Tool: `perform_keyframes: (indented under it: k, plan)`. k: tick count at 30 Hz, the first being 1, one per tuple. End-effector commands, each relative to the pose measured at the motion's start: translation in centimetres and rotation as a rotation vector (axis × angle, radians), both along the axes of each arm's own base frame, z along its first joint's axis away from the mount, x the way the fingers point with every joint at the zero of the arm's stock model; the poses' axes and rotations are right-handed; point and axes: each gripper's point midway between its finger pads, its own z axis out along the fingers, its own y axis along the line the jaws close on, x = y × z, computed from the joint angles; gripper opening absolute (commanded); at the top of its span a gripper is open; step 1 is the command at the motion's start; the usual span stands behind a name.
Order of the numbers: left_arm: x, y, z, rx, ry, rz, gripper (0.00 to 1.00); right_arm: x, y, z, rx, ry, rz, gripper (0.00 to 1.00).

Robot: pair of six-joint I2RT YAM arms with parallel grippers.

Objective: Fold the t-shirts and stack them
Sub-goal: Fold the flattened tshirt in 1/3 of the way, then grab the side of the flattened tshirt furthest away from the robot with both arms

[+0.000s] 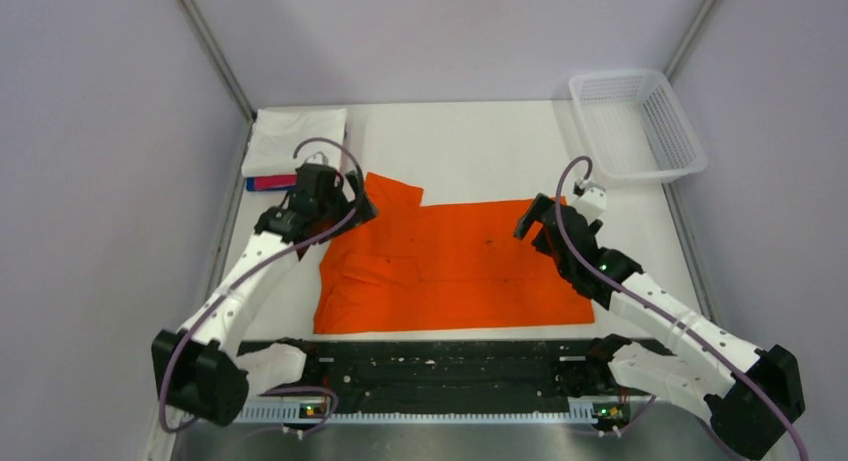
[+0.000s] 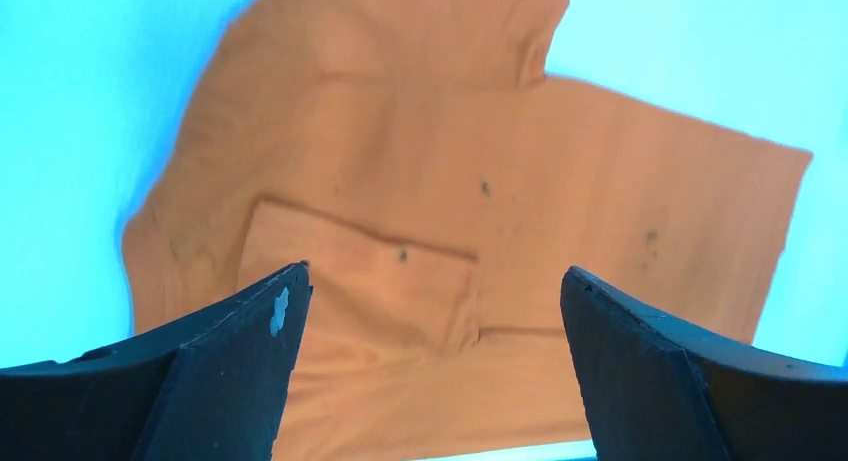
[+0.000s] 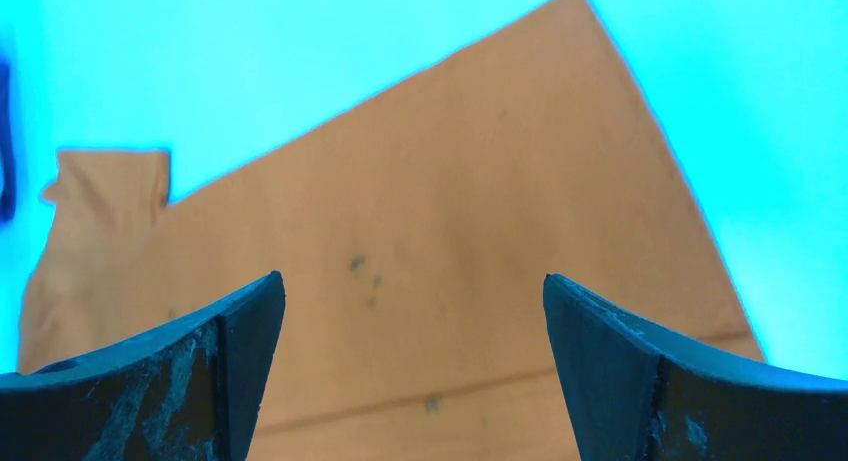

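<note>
The bright orange t-shirt point(image 1: 450, 266) lies flat across the middle of the table, one sleeve pointing toward the far left and a flap folded over along its near left part. My left gripper point(image 1: 350, 206) hovers over the shirt's far left corner, open and holding nothing; from its wrist the shirt point(image 2: 450, 181) fills the space below the left gripper point(image 2: 435, 281). My right gripper point(image 1: 538, 229) hangs open above the shirt's right side; its wrist view shows smooth orange cloth point(image 3: 430, 211) under the right gripper point(image 3: 412, 286). Folded t-shirts point(image 1: 295, 136) are stacked at the far left, white on top, pink-red and blue edges point(image 1: 270, 182) beneath.
A white plastic mesh basket point(image 1: 640, 126) stands at the far right corner, partly off the white tabletop point(image 1: 480, 146). Grey walls close in on both sides. A black rail point(image 1: 440, 366) with the arm bases runs along the near edge.
</note>
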Motion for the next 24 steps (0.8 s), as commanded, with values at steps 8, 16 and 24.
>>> perform_keyframes:
  k: [8,16,24]
  plan:
    - [18.8,1.5,-0.3,0.298,0.023,0.086,0.95,6.8,-4.6,0.9,-0.104,-0.007,-0.108,0.99]
    - [25.2,2.9,-7.3,0.460,0.171,0.035,0.80,8.5,-6.2,-1.1,-0.148,0.059,-0.140,0.99]
    - [24.4,2.2,-11.2,0.435,0.222,-0.020,0.72,8.8,-6.8,-2.7,-0.134,0.110,-0.146,0.99]
